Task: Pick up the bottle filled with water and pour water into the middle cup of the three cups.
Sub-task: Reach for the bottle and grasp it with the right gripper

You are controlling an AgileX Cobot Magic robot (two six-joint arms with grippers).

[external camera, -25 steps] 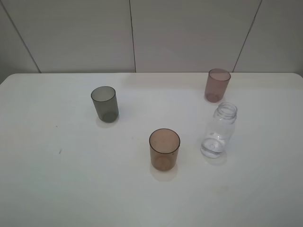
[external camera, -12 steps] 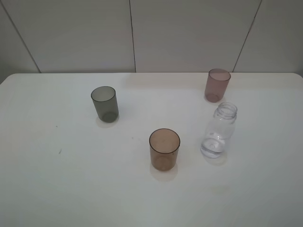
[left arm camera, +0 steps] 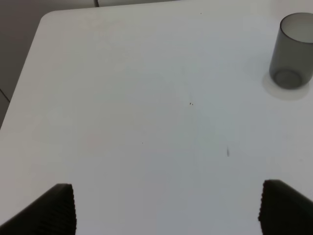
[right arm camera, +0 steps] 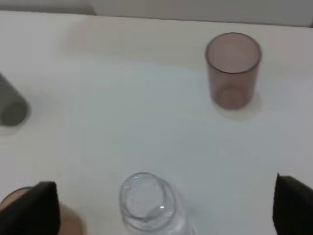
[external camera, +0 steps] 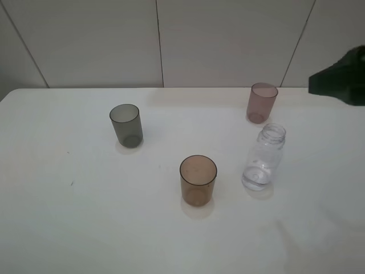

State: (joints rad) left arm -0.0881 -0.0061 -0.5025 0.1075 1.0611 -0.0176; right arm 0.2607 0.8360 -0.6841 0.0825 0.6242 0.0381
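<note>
The clear bottle (external camera: 263,160) stands upright and uncapped on the white table, with a little water at its bottom. The amber middle cup (external camera: 198,180) stands to its left, nearer the front. The smoky grey cup (external camera: 126,124) is at the back left and the pinkish-mauve cup (external camera: 262,103) is behind the bottle. My right arm (external camera: 339,83) hangs above the table's right edge. My right gripper (right arm camera: 164,208) is open, with the bottle's mouth (right arm camera: 144,200) below and between its fingers, untouched. My left gripper (left arm camera: 168,210) is open and empty over bare table, with the grey cup (left arm camera: 292,58) off to one side.
The table's far left corner (left arm camera: 44,19) shows in the left wrist view. A grey panelled wall (external camera: 159,40) runs behind the table. The right wrist view also shows the pinkish-mauve cup (right arm camera: 232,68) beyond the bottle and an edge of the grey cup (right arm camera: 10,105).
My right arm has come into the exterior view at the right edge. The bottle and the three cups have not moved.
</note>
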